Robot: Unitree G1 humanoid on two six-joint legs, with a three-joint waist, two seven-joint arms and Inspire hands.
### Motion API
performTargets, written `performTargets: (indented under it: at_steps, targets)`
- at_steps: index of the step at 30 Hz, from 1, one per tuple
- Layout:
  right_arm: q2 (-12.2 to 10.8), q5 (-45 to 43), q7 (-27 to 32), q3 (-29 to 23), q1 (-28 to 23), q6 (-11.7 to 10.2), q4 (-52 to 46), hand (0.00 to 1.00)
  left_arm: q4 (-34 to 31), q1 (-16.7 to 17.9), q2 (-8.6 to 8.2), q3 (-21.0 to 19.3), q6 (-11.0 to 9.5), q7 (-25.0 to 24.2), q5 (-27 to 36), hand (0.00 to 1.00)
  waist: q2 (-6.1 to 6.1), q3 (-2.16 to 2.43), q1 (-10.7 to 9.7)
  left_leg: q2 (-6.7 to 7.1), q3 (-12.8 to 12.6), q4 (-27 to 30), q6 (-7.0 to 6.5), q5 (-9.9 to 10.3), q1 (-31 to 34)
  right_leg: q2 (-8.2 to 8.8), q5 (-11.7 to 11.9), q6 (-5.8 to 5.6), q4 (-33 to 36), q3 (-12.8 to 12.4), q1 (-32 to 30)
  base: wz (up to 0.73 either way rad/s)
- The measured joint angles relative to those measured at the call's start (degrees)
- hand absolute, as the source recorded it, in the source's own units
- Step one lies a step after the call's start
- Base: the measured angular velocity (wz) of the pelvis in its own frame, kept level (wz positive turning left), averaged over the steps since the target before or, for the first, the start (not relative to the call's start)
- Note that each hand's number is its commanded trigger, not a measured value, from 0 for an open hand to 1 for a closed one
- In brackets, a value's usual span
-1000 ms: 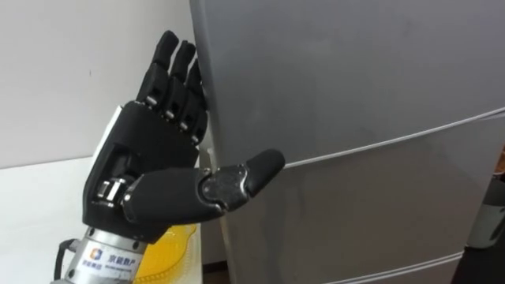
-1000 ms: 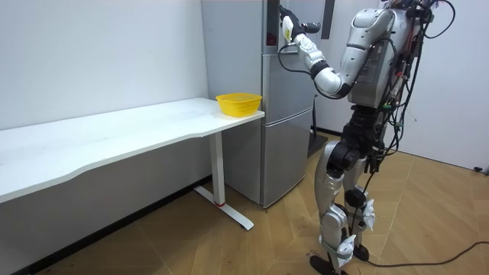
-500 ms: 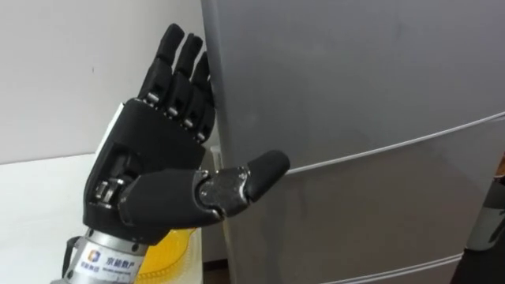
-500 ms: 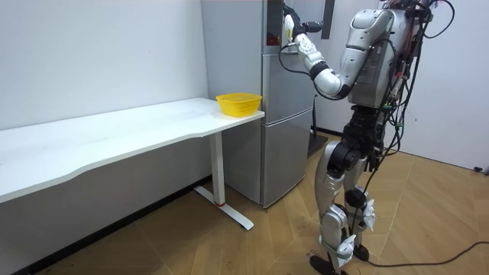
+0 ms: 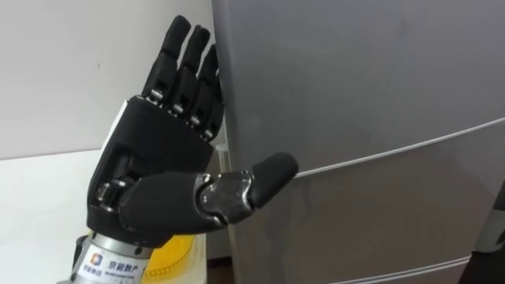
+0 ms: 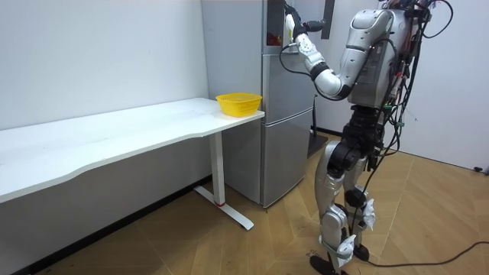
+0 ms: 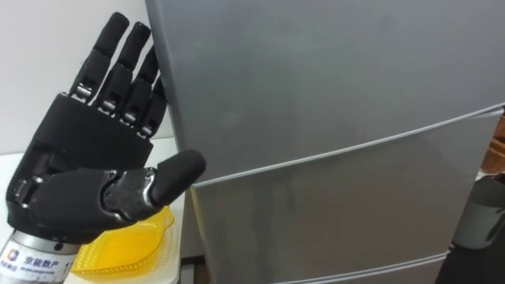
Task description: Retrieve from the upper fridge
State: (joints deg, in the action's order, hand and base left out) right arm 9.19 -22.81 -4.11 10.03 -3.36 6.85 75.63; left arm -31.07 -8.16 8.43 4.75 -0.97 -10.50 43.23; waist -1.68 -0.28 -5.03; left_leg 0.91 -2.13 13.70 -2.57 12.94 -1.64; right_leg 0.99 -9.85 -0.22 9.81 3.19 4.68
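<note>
One hand up — your left hand [image 5: 158,158], fingers straight and empty, at the left edge of the upper fridge door [image 5: 355,71]. Door shut, item probably behind it — curl round that edge, then pull.

Left hand [image 5: 158,170] wrist cuff, just left of the fridge [image 5: 355,95]: white label [image 5: 110,259], logo plus printed characters, not clearly readable. Nothing else legible.

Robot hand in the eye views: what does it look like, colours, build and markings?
The left robot hand is matte black with segmented fingers, a grey metallic joint on the thumb and a white panel along its back edge. Its wrist cuff is silver with a printed label. In the room view the arm is silver-grey.
</note>
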Motion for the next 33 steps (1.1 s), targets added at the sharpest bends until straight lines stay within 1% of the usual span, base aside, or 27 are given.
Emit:
performTargets:
  at_steps: [7,11,15,16,18,21,23,26,28,30,32,33]
  targets:
    - [0.11,-0.07,-1.02,-0.02,0.05,0.01,0.0,0.0,0.01,0.01,0.13,1.12,-1.44,-0.01,0.0,0.0,0.07,-0.05,-0.02,0.04,0.05,-0.06,-0.1,0.06,0.01,0.01,0.0,0.0,0.01,-0.2,0.0,0.0]
    - [0.12,-0.07,-1.98,-0.02,0.04,0.02,0.0,0.0,0.03,0.01,0.35,1.18,-1.7,-0.23,0.02,0.0,0.07,-0.05,-0.03,0.04,0.04,-0.12,-0.11,0.07,-0.05,0.02,0.0,0.0,0.02,-0.33,0.0,0.0]
    - [0.14,-0.1,-2.91,-0.02,0.1,0.06,-0.02,0.0,0.08,0.01,0.46,1.29,-1.9,-0.45,0.01,0.0,0.08,-0.05,-0.06,0.06,0.04,-0.12,-0.12,0.07,-0.06,-0.01,0.0,0.0,0.03,-1.0,-0.02,0.0]
    - [0.15,-0.15,-3.03,-0.01,0.13,0.08,-0.01,0.0,0.21,0.01,0.45,1.57,-2.16,-0.45,0.02,0.0,0.08,-0.05,-0.06,0.08,0.06,-0.11,-0.14,0.08,-0.04,-0.03,0.01,-0.01,0.01,-1.41,-0.01,0.0]
    - [0.15,-0.13,-3.24,-0.01,0.13,0.14,-0.01,0.0,0.31,0.01,0.39,2.2,-2.62,-0.45,0.22,0.0,0.1,-0.07,-0.07,0.12,0.28,-0.04,-0.2,0.12,-0.02,-0.03,0.06,-0.09,0.01,-1.43,0.08,0.06]
    - [0.17,-0.14,-3.84,-0.01,0.18,0.17,-0.12,0.0,0.31,0.01,0.41,3.05,-2.75,-0.45,2.38,0.0,0.12,-0.07,-0.08,0.26,0.65,-0.02,-0.33,0.09,0.02,0.05,0.13,-0.2,0.02,-1.58,0.17,0.06]
    - [0.17,-0.13,-4.25,0.0,0.28,0.18,-0.12,0.0,0.31,0.01,0.17,3.66,-3.03,-0.45,2.88,0.0,0.12,-0.07,-0.1,0.38,0.81,-0.04,-0.43,0.07,0.04,0.13,0.15,-0.24,0.01,-1.61,0.21,0.05]
    - [0.21,-0.13,-4.81,0.06,0.45,0.22,-0.14,0.0,0.3,0.0,-0.03,4.69,-3.29,-0.45,5.28,0.0,0.09,-0.06,-0.11,0.62,1.03,-0.02,-0.63,0.07,0.09,0.32,0.22,-0.36,0.01,-1.61,0.27,0.05]
    - [0.43,-0.07,-4.72,0.11,1.11,0.2,-0.03,0.0,0.3,-0.01,-0.1,5.65,-3.98,-0.45,6.16,0.0,-0.28,-0.17,-0.4,0.82,1.18,0.21,-0.98,0.19,0.26,0.51,0.36,-0.6,-0.01,-1.64,0.25,0.05]
    - [0.42,-0.05,-4.64,0.17,1.71,0.15,0.13,0.0,0.3,-0.01,-0.11,6.57,-4.54,-0.45,6.17,0.0,-0.34,-0.18,-0.55,0.96,1.24,0.18,-1.19,0.17,0.3,0.63,0.53,-0.85,-0.02,-1.71,0.24,0.04]
    - [0.44,-0.1,-4.37,0.56,2.34,0.17,0.28,0.0,0.3,-0.01,-0.21,7.46,-4.95,-0.45,6.59,0.0,-0.37,-0.16,-0.81,1.09,1.26,0.13,-1.43,0.15,0.29,0.71,0.67,-1.05,-0.03,-2.35,0.21,0.02]
    - [0.43,-0.16,-4.05,0.57,2.54,0.15,0.26,0.0,0.3,-0.01,-0.3,8.03,-5.3,-0.45,6.82,0.0,-0.39,-0.15,-0.85,1.21,1.23,0.12,-1.61,0.18,0.28,0.75,0.74,-1.16,-0.05,-3.29,0.19,0.0]
